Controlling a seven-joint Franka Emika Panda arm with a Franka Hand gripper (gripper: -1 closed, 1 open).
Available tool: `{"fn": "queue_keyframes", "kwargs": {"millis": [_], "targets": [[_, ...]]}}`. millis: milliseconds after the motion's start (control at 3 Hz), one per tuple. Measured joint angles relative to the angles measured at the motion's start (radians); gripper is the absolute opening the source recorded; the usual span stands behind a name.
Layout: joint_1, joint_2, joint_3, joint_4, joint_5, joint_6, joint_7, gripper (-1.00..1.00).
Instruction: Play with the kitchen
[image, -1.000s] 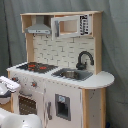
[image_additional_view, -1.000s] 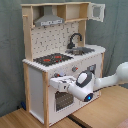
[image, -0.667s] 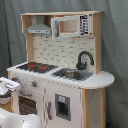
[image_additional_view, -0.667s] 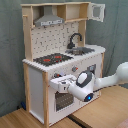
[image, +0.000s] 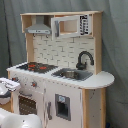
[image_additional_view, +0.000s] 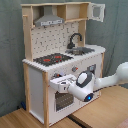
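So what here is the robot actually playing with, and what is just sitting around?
Part of the play:
- the toy kitchen, with its hob, sink, faucet and oven door
- the gripper, at the oven front

Just around:
- the wooden table
- the grey curtain

The kitchen (image: 60, 70) (image_additional_view: 60, 55) stands upright, white and light wood, grey hood above red-ringed hob.

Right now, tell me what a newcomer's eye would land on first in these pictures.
The tall white and light-wood toy kitchen fills both exterior views, with its grey hood at the top and its curved black faucet over the sink. The red-ringed hob stands out on the counter. In the second exterior view, the white robot arm reaches in from the second exterior view's right, with its gripper at the oven front.
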Motion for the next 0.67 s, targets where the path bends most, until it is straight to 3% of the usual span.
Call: {"fn": "queue_keyframes", "kwargs": {"millis": [667], "targets": [[0.108,0.1,-0.003,-0.063,0.023,-0.081,-0.067,1.0]]}}
